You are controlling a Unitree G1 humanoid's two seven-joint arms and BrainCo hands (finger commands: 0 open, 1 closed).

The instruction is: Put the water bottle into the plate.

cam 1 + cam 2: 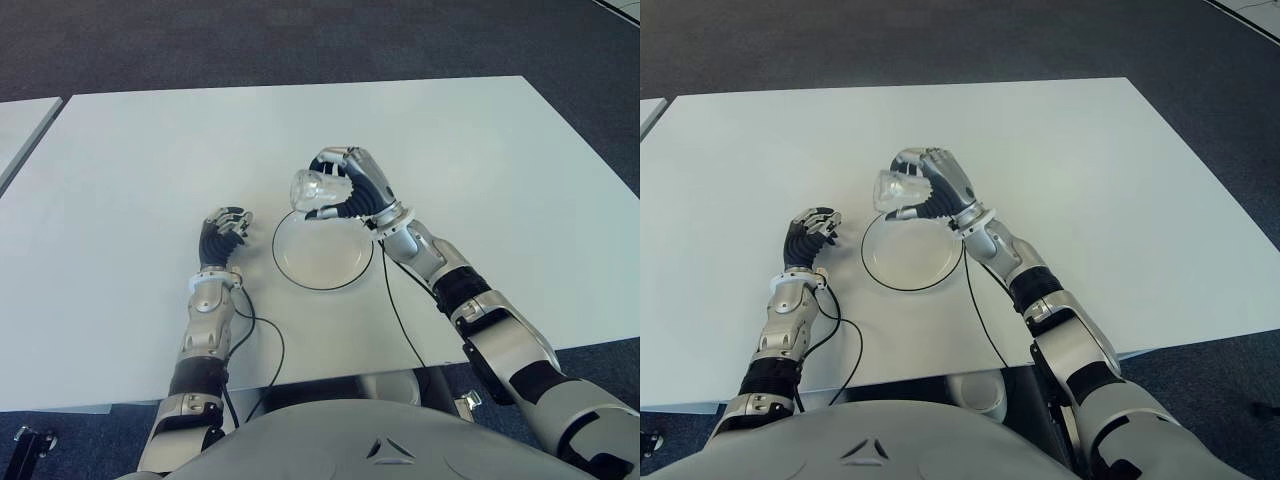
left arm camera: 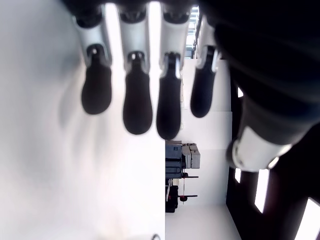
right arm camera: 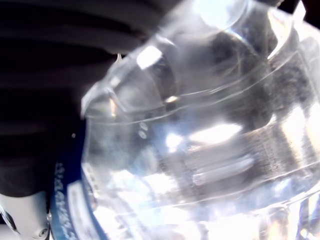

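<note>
Right hand (image 1: 350, 188) has its fingers wrapped around the bottle (image 1: 316, 191), which is clear plastic and fills the right wrist view against the dark palm. Taking the plate (image 1: 323, 250) as the landmark, the hand and bottle sit over its far rim, a little to its right side, with the bottle's broad end jutting toward the robot's left and its long axis lying roughly sideways, not upright. Whether the bottle is clear of the rim or brushing it I cannot tell from the eye views. The move ahead, as I judge it, is a short one: bring the bottle toward the robot and down onto the plate's bare centre, which lies just nearside of the grip. The table (image 1: 500, 200) around the plate is open on the far and right sides, so the right arm has room; the table's near edge is well away from the plate. Left hand (image 1: 226, 232) shows just left of the plate, fingers loosely curled and holding nothing, and a dark cable (image 1: 400, 320) runs near the plate's right rim.
</note>
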